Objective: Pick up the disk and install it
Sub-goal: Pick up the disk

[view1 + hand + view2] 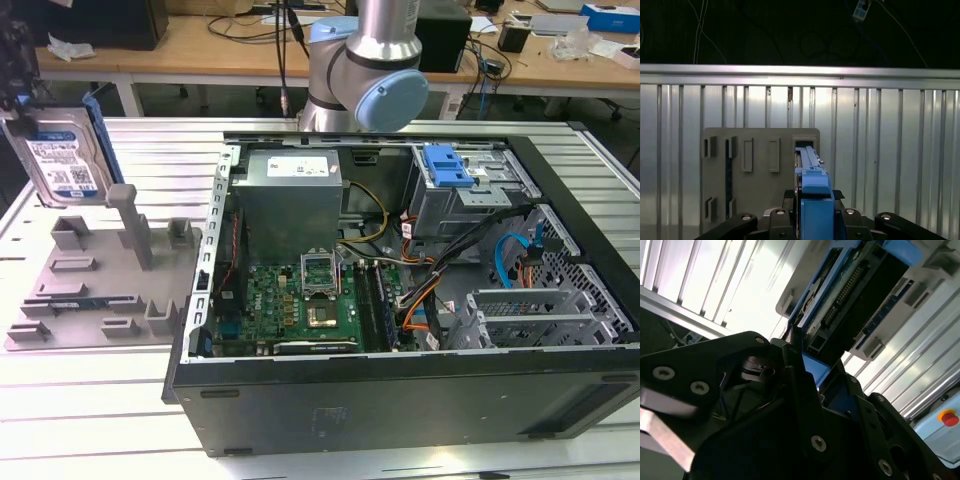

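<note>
**A:** Exterior view first. High on the exterior view's left, the pincer [22,95] is closed tight on the top edge of the disk [60,165]. The drive is upright, label facing us, blue carrier frame down one side.

**B:** What's under it?

**A:** The grey fixture [95,285] on the slatted worktop [100,400], just below the drive's lower edge. Whether that edge is fully out of its slot, I can't tell. The open computer case [400,400] takes the middle and the exterior view's right, well apart from the disk, with the drive bay [470,200] towards its upper right.

**B:** Second wrist view?

**A:** Right in close. The pincer [812,375] has its dark fingers [795,385] clamped on the blue frame, and the disk [850,290] runs away from them, circuit side showing.

**B:** And the first wrist view?

**A:** Looking along the drive. The disk [816,200] shows its blue edge, seated in the pincer [815,220], with the fixture [760,170] and the worktop [890,150] beyond.

**B:** So which step?

**A:** The pick-up, by my reading. The grasp is made and the install hasn't begun. I'd judge the trip to the bay calls for a straight lift off the fixture. Then it needs a carry over the case wall, and the drive turned to match the bay, clear of the cables [450,280].
</note>
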Controlling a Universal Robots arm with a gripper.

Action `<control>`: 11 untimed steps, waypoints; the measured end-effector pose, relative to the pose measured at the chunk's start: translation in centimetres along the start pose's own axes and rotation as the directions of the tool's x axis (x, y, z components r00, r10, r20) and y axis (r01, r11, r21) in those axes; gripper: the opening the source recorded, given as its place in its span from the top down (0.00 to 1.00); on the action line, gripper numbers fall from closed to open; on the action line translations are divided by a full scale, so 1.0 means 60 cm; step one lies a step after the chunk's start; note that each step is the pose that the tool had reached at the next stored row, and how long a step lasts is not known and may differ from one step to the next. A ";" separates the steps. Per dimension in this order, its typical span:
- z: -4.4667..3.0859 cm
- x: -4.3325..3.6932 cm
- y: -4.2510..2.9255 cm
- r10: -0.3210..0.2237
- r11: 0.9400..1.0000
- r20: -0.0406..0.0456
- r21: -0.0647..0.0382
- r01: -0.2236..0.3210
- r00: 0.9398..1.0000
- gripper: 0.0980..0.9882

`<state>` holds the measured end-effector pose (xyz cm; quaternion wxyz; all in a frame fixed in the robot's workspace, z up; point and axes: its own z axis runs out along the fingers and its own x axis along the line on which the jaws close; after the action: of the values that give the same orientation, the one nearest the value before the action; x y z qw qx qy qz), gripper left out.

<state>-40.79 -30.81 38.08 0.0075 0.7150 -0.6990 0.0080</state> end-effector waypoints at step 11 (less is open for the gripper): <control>-0.068 0.003 0.000 0.000 1.000 0.000 0.000 0.000 1.000 0.70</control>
<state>-40.79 -30.88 42.18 0.0073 0.7150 -0.6990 0.0081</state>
